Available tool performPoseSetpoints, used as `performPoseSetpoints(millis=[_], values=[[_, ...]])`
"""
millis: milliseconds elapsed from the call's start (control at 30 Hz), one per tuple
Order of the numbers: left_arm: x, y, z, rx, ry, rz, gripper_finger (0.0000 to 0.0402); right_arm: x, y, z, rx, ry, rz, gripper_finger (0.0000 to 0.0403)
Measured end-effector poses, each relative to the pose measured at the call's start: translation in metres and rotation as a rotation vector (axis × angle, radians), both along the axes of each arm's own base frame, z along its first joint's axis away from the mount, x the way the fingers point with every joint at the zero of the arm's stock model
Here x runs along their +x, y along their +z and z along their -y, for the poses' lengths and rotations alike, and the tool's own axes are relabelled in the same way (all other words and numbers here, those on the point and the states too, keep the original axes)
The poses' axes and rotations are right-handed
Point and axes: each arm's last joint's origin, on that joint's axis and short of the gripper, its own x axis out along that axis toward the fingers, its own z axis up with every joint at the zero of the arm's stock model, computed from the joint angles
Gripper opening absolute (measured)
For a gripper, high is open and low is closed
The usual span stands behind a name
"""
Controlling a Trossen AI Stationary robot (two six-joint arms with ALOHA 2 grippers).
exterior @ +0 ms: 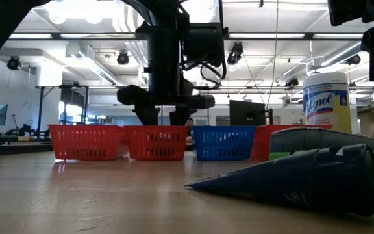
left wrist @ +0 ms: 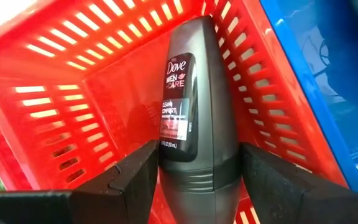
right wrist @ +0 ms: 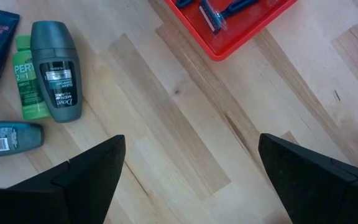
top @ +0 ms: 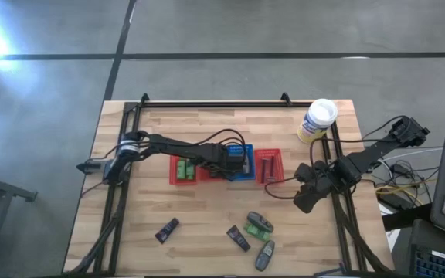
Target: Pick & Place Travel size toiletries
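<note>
The left gripper (left wrist: 194, 180) hangs over the second red basket (top: 207, 171) near the middle of the high view, just left of the blue basket (top: 244, 166). Its fingers (left wrist: 129, 177) are closed snugly on a grey bottle (left wrist: 194, 106), pinching it at the lower, wider end, while the bottle's top points down into the basket. In the low view the gripper (exterior: 164, 114) sits right at the basket's rim (exterior: 154, 130), so the bottle looks ready to be let go.

The risk I see is the drop itself. The bottle is smooth and oval, and it stands close to the basket's wall beside the blue basket; if the fingers open while it leans that way, it could catch on the rim and tip out, or nudge the light mesh basket sideways. Rising before fully opening could drag the bottle back out.

The right gripper (right wrist: 188, 165) waits at the right of the high view, by the far red basket (right wrist: 241, 28), fingers spread wide and holding nothing. That basket holds razors (right wrist: 213, 15).

Still on the table at the bottom of the high view are a black tube (top: 167, 229), another black tube (top: 238, 238), a green tube (top: 255, 229) with a grey bottle (top: 260, 222) lying against it, and one more bottle (top: 264, 255). The first red basket (top: 182, 170) holds green tubes. A white canister (top: 316, 121) stands at upper right.
</note>
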Motion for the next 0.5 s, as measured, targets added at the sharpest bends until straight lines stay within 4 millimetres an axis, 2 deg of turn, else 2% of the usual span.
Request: performPoseSetpoints(millis=[200, 500], values=[[0.0002, -0.0018, -0.0002, 0.006, -0.013, -0.009, 0.0217, 0.0001, -0.0001, 0.0004, -0.014, -0.002, 0.007, 0.0366], [0.0011, 0.0057, -0.0010, 0.027, -0.035, -0.015, 0.0186, 0.0003, 0.0000, 0.0007, -0.024, 0.000, 0.012, 0.0366]])
